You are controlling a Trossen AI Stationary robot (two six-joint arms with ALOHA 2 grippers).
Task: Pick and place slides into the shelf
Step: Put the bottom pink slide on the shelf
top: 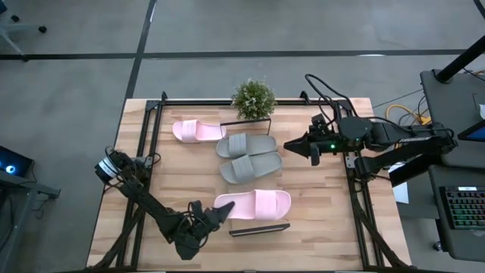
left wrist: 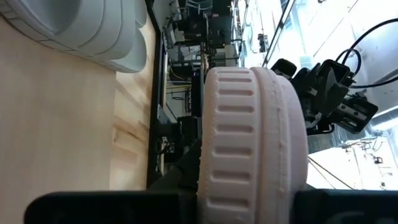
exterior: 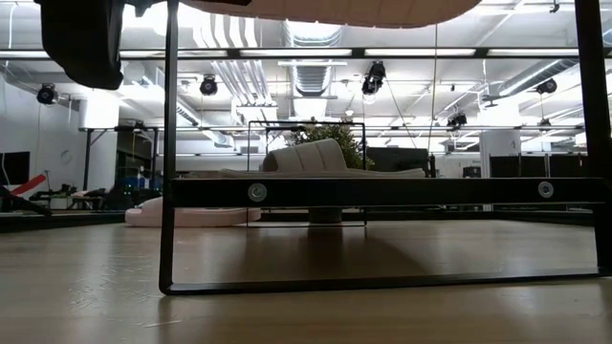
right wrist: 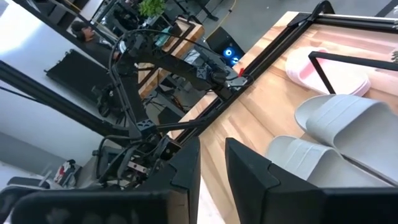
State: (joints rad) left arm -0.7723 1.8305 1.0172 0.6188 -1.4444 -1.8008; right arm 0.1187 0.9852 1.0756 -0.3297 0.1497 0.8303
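Observation:
The shelf (top: 259,228) runs from the table's near side to its far side; its near wire rim (exterior: 168,191) fills the low view. Two grey slides (top: 248,155) lie side by side on its board. One pink slide (top: 197,130) rests sole-down on the table, left of the shelf's far end. The other pink slide (top: 258,203) hangs over the shelf's near end, with my left gripper (top: 221,212) shut on it. My right gripper (top: 314,149) hovers right of the grey slides, its fingers (right wrist: 186,168) a narrow gap apart with nothing between them. My left gripper pinches the pink slide's heel end (left wrist: 214,186), the end away from the strap, between its two fingers: one under the ribbed sole, one on the footbed. The fingers come level from the table's near left and lie along the slide. The slide is level, sole down, above the shelf (exterior: 325,10).
A potted plant (top: 252,98) stands at the shelf's far end. Black frame rails (top: 151,129) run along the table's left and right sides. A keyboard (top: 464,208) and cables lie off the table to the right. Bare wood lies left and right of the shelf.

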